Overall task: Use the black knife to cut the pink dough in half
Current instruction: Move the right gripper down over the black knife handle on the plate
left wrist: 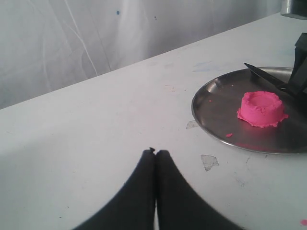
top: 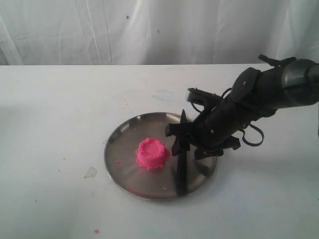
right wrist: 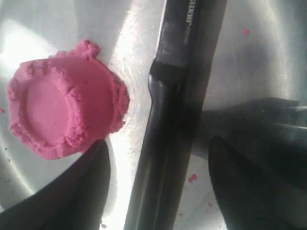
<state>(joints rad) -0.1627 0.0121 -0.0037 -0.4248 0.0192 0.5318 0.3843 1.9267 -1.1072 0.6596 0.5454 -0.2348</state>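
The pink dough (top: 152, 153) (left wrist: 262, 108) (right wrist: 64, 112) is one whole round mound with a ragged rim, left of centre on the round steel plate (top: 112, 149) (left wrist: 216, 110) (right wrist: 254, 62). The black knife (top: 180, 174) (left wrist: 266, 75) (right wrist: 177, 72) lies flat on the plate just right of the dough, tip pointing to the far side. My right gripper (top: 179, 142) (right wrist: 158, 146) hangs low over the knife, open, one finger on each side of the handle with gaps showing. One finger nearly touches the dough's rim. My left gripper (left wrist: 155, 152) is shut and empty above the white table, well away from the plate.
Small pink crumbs lie on the plate and one on the table (top: 96, 231) near the front edge. A scrap of clear tape (top: 90, 173) (left wrist: 209, 162) is stuck to the table left of the plate. A white curtain closes off the far side.
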